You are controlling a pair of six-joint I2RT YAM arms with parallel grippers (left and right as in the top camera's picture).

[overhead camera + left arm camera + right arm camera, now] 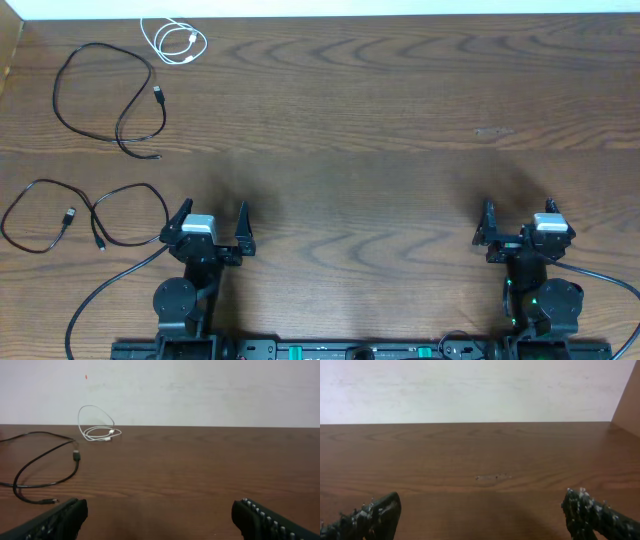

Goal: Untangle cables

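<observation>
Well, L gripper (213, 219) & R gripper (520, 224) both gape empty; cables (102, 436) look thin, light, floppy, so you'd pinch mid-loop, not plugs (76, 455).

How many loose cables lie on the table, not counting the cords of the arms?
3. The white cable lies coiled at the far left; the first black cable just nearer than it; the second black cable beside the left gripper, on its left. None seems hidden.
</observation>
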